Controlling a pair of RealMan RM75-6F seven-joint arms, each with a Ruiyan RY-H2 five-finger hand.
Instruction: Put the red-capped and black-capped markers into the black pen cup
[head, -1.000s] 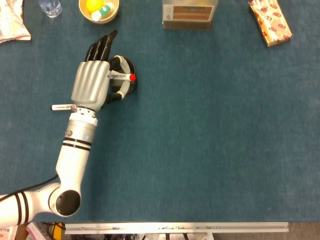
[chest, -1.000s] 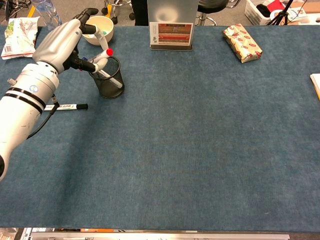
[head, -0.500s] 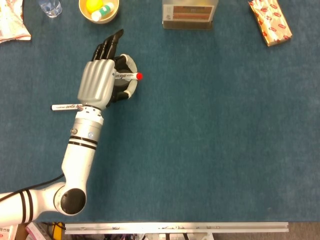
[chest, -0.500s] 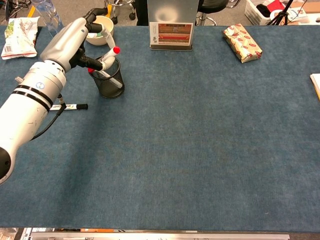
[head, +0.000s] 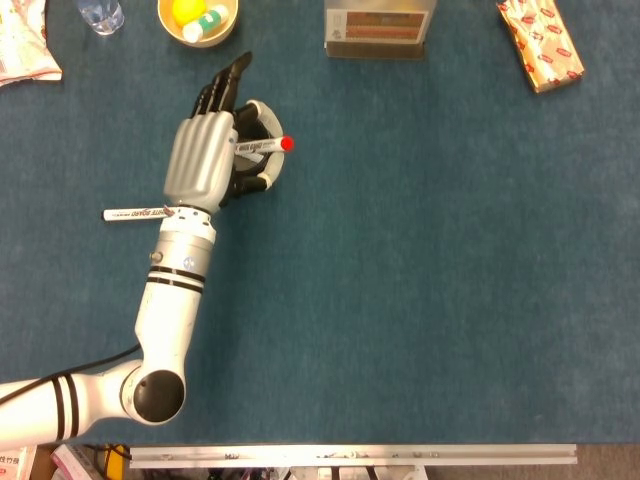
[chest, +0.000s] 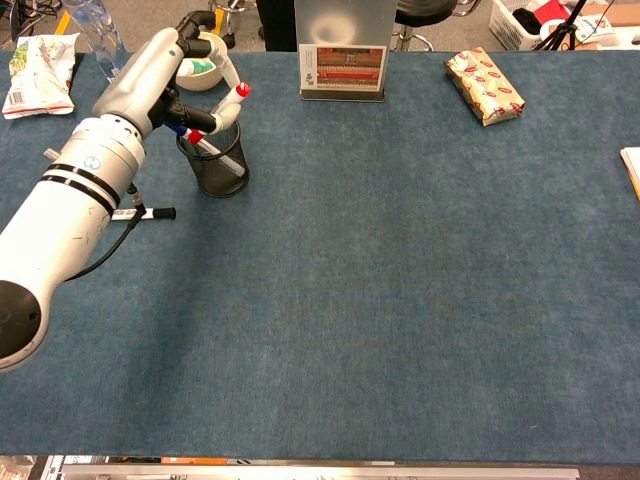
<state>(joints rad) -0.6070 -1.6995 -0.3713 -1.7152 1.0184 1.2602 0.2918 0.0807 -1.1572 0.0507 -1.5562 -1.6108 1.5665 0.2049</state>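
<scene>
Depositing the first marker: the left hand (head: 205, 160) hangs over the black pen cup (chest: 215, 165) near the desk's (head: 420, 300) far left, its fingers pinching the red-capped marker (chest: 228, 102), thumb side toward the cup.

- Red-capped marker: white barrel with dark print, bright red cap. It is tilted, cap uppermost and leaning right, with the lower end still above the cup's rim in the chest view.
- Black pen cup: dark wire mesh, upright, partly covered by the hand in the head view. Something blue and red shows at its rim under the fingers; too small to identify.
- Black-capped marker (head: 135, 213): white barrel, lying flat on the desk just left of the wrist, well apart from the cup, untouched.
- Right hand: not seen in either view.

Step in hand, as a judgement: the first of two placements, not yet complete. The next move calls for turning the marker upright and lowering it into the cup, loosening the fingers, lifting clear without tipping the light cup, then reaching for the black-capped marker.
</scene>
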